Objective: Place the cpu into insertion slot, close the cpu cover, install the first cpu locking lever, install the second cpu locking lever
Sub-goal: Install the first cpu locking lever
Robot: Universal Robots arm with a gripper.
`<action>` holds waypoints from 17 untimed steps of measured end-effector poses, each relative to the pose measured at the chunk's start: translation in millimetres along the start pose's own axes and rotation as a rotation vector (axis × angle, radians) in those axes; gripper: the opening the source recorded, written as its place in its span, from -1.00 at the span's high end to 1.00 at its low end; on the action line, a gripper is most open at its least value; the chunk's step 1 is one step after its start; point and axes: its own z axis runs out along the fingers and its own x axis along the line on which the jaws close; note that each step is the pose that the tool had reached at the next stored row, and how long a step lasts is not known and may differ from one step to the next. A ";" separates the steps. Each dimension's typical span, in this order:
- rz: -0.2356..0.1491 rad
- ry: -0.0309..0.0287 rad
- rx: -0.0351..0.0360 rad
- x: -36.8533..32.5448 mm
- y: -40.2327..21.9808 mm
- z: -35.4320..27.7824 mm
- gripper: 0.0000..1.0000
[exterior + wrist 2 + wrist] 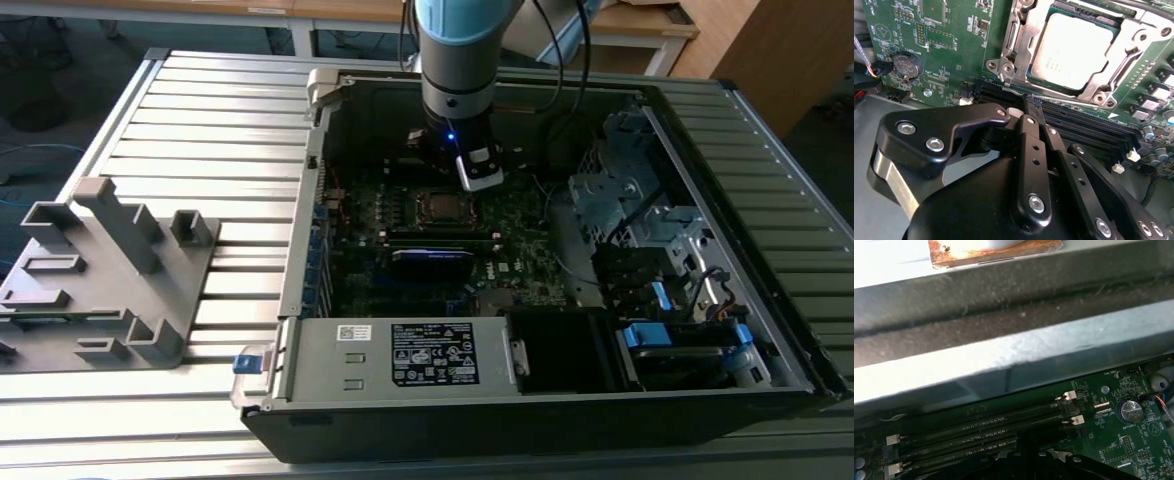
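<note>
Just beyond the claw (1031, 105), past its black fingertips, the cpu (1074, 50) lay flat in the insertion slot (422, 207), its pale grey top facing up. The cpu cover (1019, 50) sat down around it as a silvery frame, with the chip showing through the square window. A thin metal lever (1126, 59) ran along the frame's edge on the far side from the claw's broad link. Whether it was hooked down could not be told.

The claw's fingers were drawn together to a narrow point, and nothing showed between them. That point hovered over the long dark memory slots (1089, 125), which lay between the claw and the socket, just beside the frame's near edge. It could not be judged whether the tips touched the board.

Off to the side of the claw's broad link, on the green motherboard (944, 30), sat a round coin battery (906, 65), well apart from the socket.

Seen in the exterior view, the arm reached straight down into the open computer case (534, 420), with the claw close above the socket. Far from the claw, outside the case on the slatted table (214, 130), stood a grey moulded fixture (107, 270).
</note>
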 end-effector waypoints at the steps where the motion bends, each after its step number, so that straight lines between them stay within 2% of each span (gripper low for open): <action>1: 0.000 0.0000 -0.0001 -0.3 0.0 0.3 0.79; 12: 0.000 -0.0002 0.0001 -1.5 0.0 1.2 0.79; 17: -0.001 -0.0047 -0.0012 1.2 -0.6 0.5 0.79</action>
